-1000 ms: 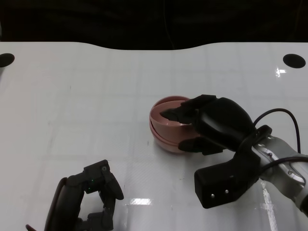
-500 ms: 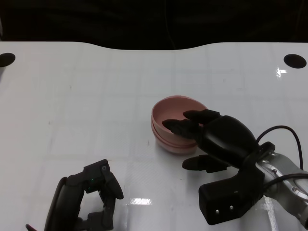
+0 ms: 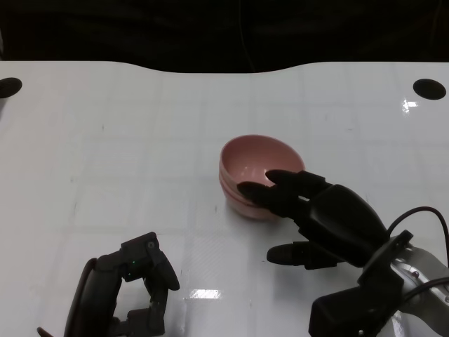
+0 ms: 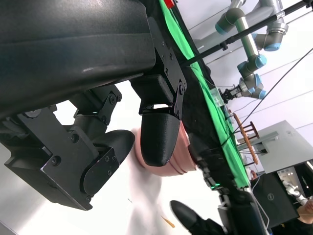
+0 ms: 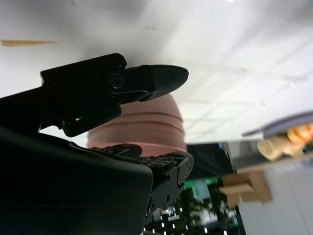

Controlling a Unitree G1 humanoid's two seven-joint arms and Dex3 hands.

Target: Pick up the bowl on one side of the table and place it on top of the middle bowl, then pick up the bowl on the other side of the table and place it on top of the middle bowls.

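Note:
A stack of pink bowls stands at the middle of the white table, nested one inside another. My right hand lies just in front and to the right of the stack, fingers spread, holding nothing; its fingertips overlap the stack's near rim. The right wrist view shows the pink stack beyond my fingers. My left hand sits at the table's near left edge, fingers curled in, empty. The left wrist view shows the stack past its fingers.
Two dark round holes mark the table's far corners, one left and one right. A black cable loops off my right forearm. Beyond the far edge it is dark.
My right hand has let go of the top bowl and drawn back toward me, fingers opening. The bowl has settled level in the stack. The left hand has not moved.

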